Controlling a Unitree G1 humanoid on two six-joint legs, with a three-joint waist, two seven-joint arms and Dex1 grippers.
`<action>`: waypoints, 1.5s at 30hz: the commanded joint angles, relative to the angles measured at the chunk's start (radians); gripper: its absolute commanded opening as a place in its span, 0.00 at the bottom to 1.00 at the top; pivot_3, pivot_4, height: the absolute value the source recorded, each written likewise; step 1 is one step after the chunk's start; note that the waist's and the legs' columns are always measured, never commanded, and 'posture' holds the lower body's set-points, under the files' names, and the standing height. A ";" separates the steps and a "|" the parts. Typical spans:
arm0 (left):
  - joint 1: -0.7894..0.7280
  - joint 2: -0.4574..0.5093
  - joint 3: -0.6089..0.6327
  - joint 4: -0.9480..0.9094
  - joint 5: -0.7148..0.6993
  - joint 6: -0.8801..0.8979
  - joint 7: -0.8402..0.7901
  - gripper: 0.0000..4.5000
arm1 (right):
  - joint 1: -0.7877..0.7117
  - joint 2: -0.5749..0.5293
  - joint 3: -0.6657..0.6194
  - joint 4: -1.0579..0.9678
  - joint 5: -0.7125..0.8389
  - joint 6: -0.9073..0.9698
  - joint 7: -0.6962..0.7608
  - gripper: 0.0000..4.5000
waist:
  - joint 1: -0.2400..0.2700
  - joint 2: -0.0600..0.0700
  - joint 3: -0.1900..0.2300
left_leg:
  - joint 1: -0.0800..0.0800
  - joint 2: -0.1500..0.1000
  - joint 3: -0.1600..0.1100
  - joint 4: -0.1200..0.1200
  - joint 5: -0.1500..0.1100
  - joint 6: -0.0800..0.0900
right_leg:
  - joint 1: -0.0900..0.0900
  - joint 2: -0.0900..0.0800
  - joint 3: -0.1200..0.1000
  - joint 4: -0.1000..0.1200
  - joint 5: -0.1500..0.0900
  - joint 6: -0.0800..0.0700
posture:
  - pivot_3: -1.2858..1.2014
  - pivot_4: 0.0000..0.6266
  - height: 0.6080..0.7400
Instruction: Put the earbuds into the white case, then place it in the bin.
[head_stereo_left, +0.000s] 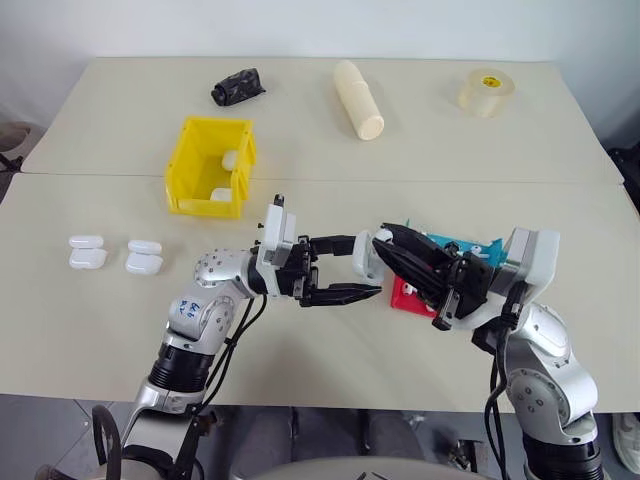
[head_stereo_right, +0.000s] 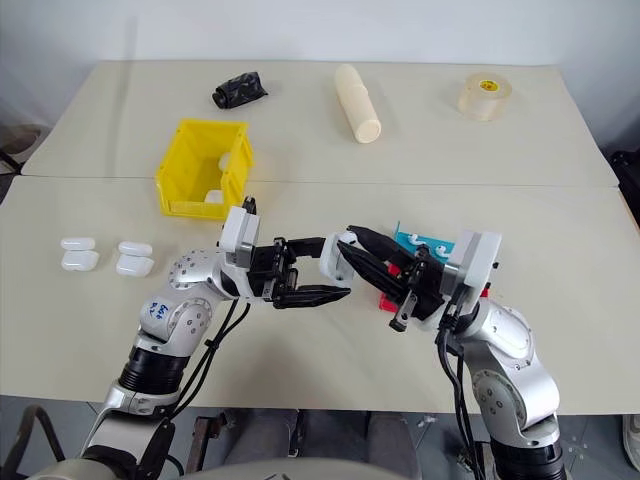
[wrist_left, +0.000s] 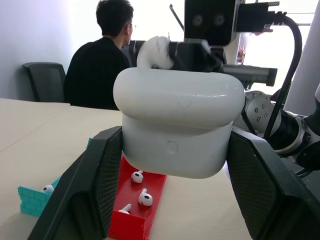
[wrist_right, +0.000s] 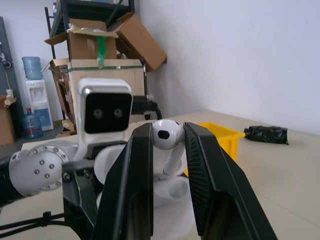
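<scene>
While held mid-air above the table (head_stereo_left: 330, 350):
left tool (wrist_left: 165, 200): pinching white case (wrist_left: 177, 125)
right tool (wrist_right: 167, 165): pinching earbud (wrist_right: 167, 134) just over the case

Beige table (head_stereo_left: 420, 150) — yellow bin (head_stereo_left: 208, 166), tape roll (head_stereo_left: 486, 91), cream cylinder (head_stereo_left: 358, 99)

The glossy white pebble-shaped case (wrist_left: 176, 122) has both flanks covered by the left end effector's (head_stereo_left: 352, 268) black fingers (wrist_left: 95, 190). The tiny white stemmed earbud (wrist_right: 167, 136) has its stem partly hidden between the right end effector's (head_stereo_left: 388, 243) fingers (wrist_right: 131, 195). The low red plastic tray (head_stereo_left: 405, 297) and teal tray (head_stereo_left: 455, 245) lie largely hidden behind the right arm.
</scene>
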 joint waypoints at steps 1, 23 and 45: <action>-0.015 -0.010 0.005 -0.054 -0.026 -0.005 0.001 0.62 | 0.011 0.001 0.014 0.007 -0.016 -0.033 0.014 0.12 | 0.000 0.000 0.000 | 0.000 0.000 0.000 0.000 0.000 0.000 | 0.000 0.000 0.000 0.000 0.000 0.000 | 0.52 0.24 1.00; -0.004 -0.026 0.009 -0.065 -0.010 -0.015 0.021 0.62 | -0.013 -0.053 0.015 0.036 0.030 -0.020 0.059 0.99 | -0.012 0.000 0.000 | 0.000 0.000 0.000 0.000 0.000 0.000 | 0.000 0.000 0.000 0.000 0.000 0.000 | 0.52 0.24 1.00; 0.133 0.079 0.027 -0.104 0.106 -0.102 0.115 0.62 | 0.200 -0.455 -0.500 0.443 -0.056 -0.137 0.353 0.99 | 0.001 0.000 0.000 | 0.001 0.000 0.002 -0.001 0.000 0.001 | 0.001 -0.001 0.001 -0.001 0.000 0.000 | 0.52 0.24 1.00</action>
